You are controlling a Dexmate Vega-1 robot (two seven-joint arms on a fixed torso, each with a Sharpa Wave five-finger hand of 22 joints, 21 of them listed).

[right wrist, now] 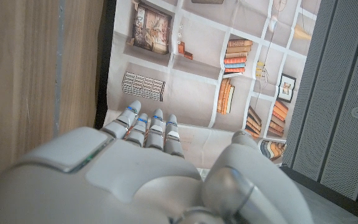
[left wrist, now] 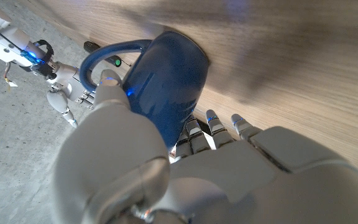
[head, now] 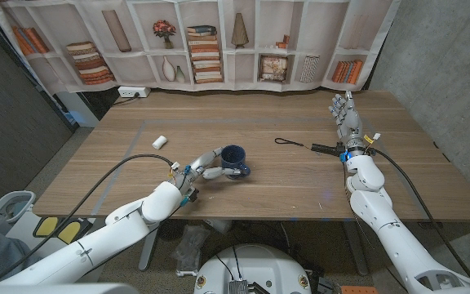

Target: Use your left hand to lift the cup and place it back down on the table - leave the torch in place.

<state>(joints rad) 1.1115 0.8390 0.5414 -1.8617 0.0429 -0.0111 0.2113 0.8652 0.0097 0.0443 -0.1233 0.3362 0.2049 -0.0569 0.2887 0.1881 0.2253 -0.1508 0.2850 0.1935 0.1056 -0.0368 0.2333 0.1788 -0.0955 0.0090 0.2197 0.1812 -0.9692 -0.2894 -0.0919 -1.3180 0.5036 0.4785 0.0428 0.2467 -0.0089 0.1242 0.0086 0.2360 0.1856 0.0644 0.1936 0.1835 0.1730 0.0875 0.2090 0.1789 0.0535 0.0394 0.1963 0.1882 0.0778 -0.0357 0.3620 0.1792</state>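
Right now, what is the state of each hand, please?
Left hand: closed around the blue cup, gripping it.
Right hand: open, fingers extended, holding nothing.

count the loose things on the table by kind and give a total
blue cup: 1
black torch with a cord loop: 1
small white cylinder: 1
total: 3
The left hand grips the cup; the right hand holds nothing.
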